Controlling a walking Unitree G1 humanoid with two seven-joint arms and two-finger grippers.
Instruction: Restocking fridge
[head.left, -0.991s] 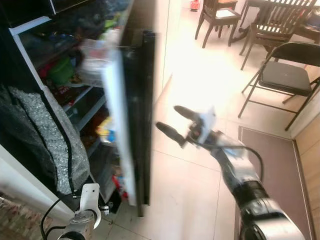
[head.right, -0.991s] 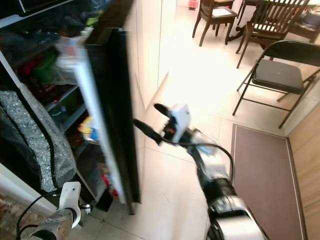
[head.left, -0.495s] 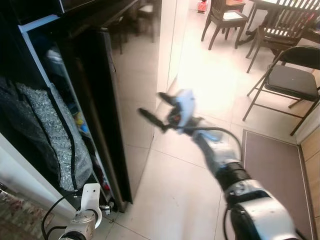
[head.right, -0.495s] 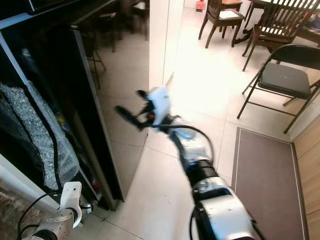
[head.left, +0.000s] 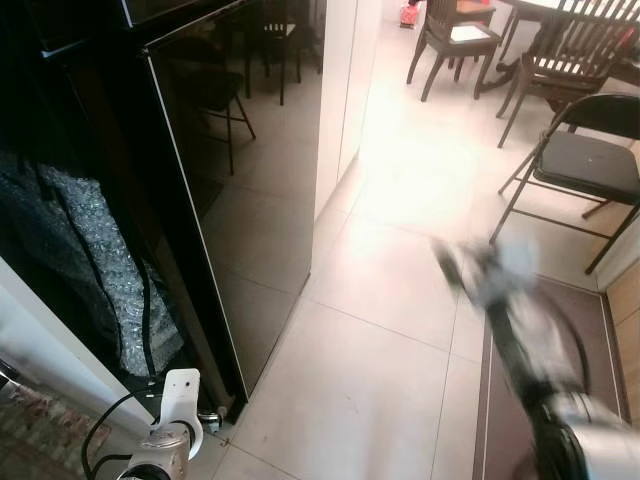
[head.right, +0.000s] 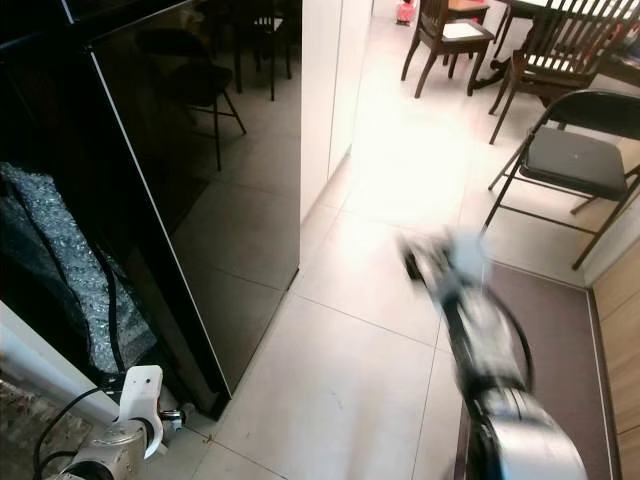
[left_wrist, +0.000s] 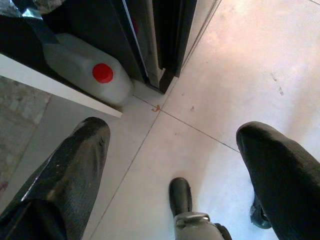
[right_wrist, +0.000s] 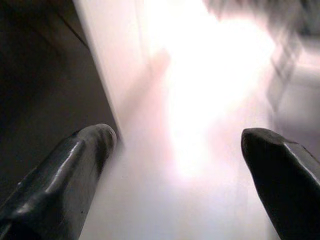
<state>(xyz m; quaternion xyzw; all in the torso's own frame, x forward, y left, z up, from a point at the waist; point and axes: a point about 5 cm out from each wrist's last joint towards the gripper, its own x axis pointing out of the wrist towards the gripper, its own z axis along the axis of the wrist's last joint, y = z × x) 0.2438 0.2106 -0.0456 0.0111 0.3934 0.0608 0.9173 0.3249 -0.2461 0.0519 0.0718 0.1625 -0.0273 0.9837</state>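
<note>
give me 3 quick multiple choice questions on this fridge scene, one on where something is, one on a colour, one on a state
1. Where is the folding chair?
A. against the fridge door
B. on the far right, by the mat
C. under the dining table

2. What colour is the jug's cap?
A. red
B. blue
C. green

3. How is the fridge door?
A. wide open
B. shut
C. taken off

Answers:
1. B: the chair stands at the right edge, just beyond the mat.
2. A: the left wrist view shows a red cap on the pale jug.
3. B: the dark door lies flush and mirrors the room, while the right gripper is out over the floor, fingers apart.
</note>
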